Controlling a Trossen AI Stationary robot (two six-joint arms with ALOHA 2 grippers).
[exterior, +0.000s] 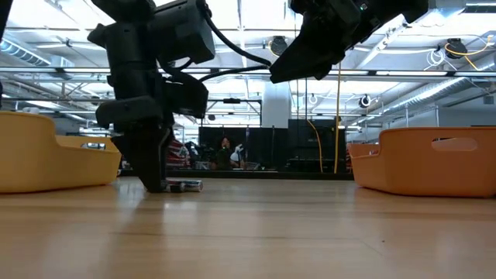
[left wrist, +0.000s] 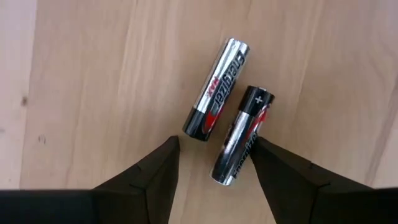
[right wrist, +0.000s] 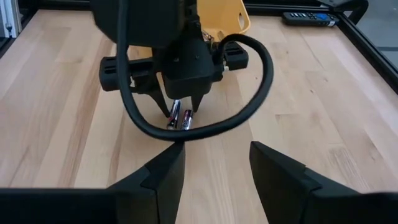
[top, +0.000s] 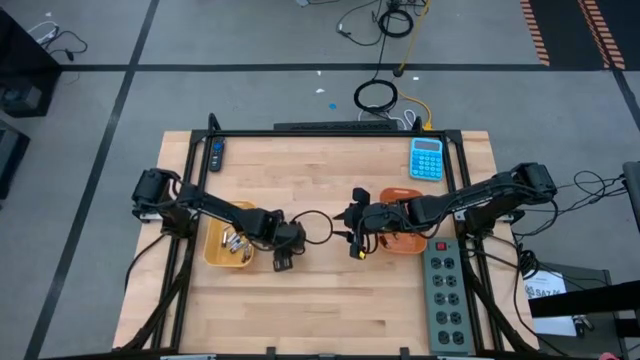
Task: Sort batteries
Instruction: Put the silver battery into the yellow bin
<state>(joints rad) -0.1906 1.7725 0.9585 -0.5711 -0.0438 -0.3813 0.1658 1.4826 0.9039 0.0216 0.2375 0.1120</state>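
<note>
Left tool down over two batteries on the worktop.
Fingers spread wide, gripping nothing; one fingertip touches the nearer battery, the other battery just beside. Right tool open, empty, hovering near.

bare wood between yellow tray and orange tray, left tool low there

Two batteries are shiny silver with black ends and red-and-black lettering, on a pale blond wood-grain table. A yellow tray sits at the table's 9 o'clock, an orange tray at 3 o'clock, and a light-blue calculator at 1 o'clock. Both grippers' fingers are matte black.
</note>
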